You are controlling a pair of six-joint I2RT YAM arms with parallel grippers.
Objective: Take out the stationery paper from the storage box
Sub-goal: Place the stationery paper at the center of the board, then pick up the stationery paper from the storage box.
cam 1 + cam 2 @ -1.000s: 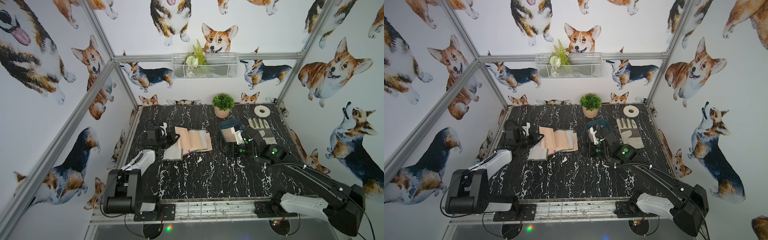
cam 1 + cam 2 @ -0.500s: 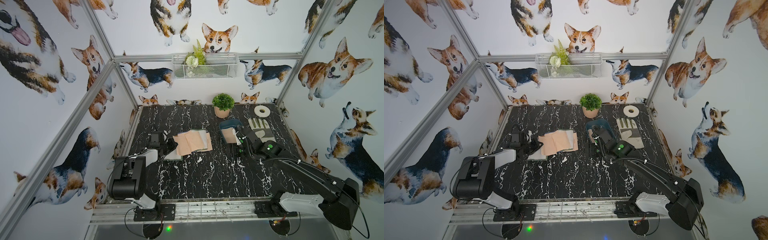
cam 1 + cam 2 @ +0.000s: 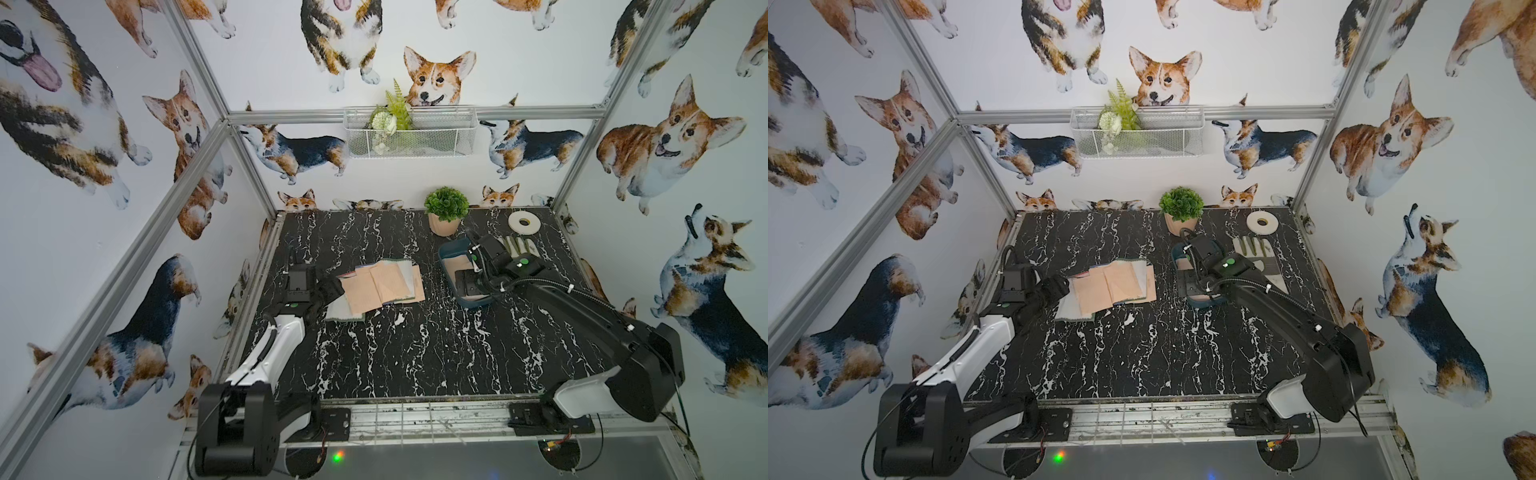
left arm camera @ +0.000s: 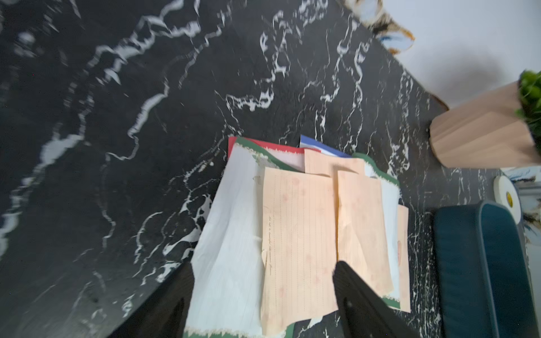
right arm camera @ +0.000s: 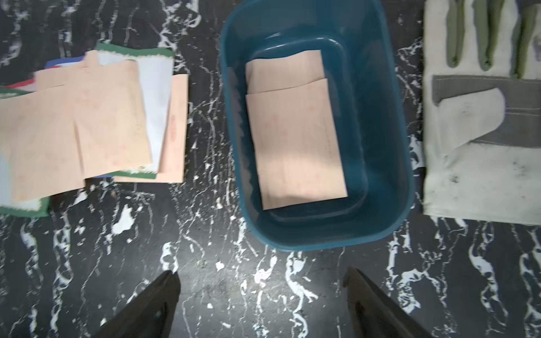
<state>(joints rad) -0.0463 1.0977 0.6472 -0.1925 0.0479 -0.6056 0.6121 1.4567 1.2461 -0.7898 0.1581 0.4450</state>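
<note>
Now, clock read on table (image 4: 117,146) from above, 12 toward back wall. Left tool (image 4: 263,264) hovering released, jaws gaping over near edge of sheet pile (image 4: 298,234) lying out on table. Storage box (image 5: 383,140) sitting at 3 o'clock of pile. Stationery paper (image 5: 292,140), two overlapping peach sheets, lying flat inside box, long axis running 12-to-6 along box. Right tool (image 5: 260,270) hanging released by box's 6 o'clock end, sheets lying toward 12; right arm being nearer by far. Glove (image 5: 468,146) lying at 3 o'clock of box.

stationery paper (image 5: 295,140): two peach sheets flat inside | storage box (image 5: 380,146): teal, upright, more sheets fanned beside
</note>
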